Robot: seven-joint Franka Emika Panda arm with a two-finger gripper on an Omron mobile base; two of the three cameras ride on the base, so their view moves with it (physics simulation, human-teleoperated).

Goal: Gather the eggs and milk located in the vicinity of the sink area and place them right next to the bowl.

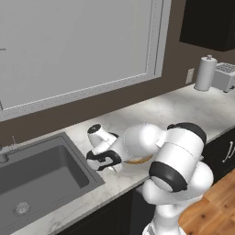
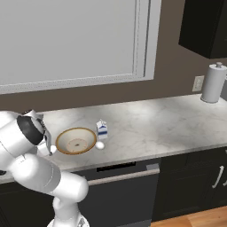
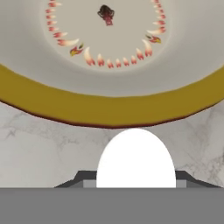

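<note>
The white arm is folded low over the marble counter point(image 2: 146, 126), gripper point(image 2: 49, 150) pointing down at the cream orange-rimmed bowl's point(image 2: 76, 141) 9 o'clock side, pinching a small white egg point(image 3: 136, 158). The blue-banded milk carton point(image 2: 102, 129) and another white egg point(image 2: 100, 145) sit around 3 o'clock.

Eggs: 2, one point(image 2: 100, 145) just right of the bowl point(image 2: 76, 140), one point(image 2: 52, 149) at its left rim. Bowl: 1. Milk carton point(image 2: 102, 129): 1, beside the bowl's right. Sink point(image 1: 41, 176): 1. Paper towel roll point(image 2: 213, 83): 1. Toaster point(image 1: 224, 75): 1.
</note>
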